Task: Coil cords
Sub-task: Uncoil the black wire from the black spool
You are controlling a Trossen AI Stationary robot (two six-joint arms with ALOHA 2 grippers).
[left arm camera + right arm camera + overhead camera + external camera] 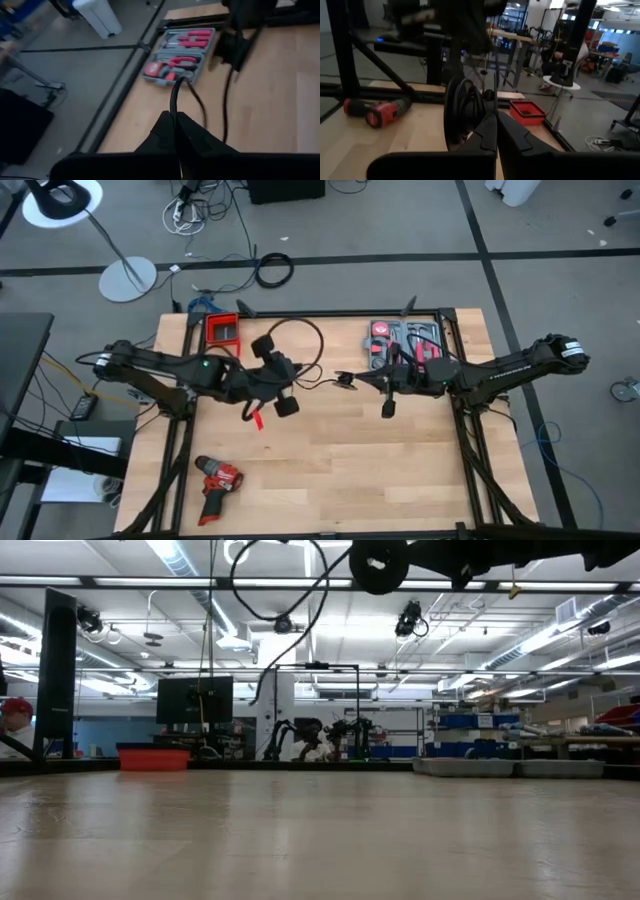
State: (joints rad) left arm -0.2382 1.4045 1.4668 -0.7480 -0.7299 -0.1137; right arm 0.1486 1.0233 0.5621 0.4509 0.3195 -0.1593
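Both arms are up off the tabletop (400, 470), meeting near its middle w/ the cord (300, 345) strung between them. Left gripper (283, 376) sits left of centre, jaws clenched on the cord; the left wrist view shows the line running out from between the fingers (165, 132). Right gripper (348, 381) is just beside it to the right, jaws clamped on the cord too, a loop hanging in front of its fingers (487, 132). A big open loop arcs toward the back edge. Cord clear of the surface in the low view.

Red bin (223, 330) at back-left edge, tool case (405, 343) at back-right, close under the right arm. Red drill (217, 480) near front-left corner. Front-centre & front-right of the tabletop are open room.
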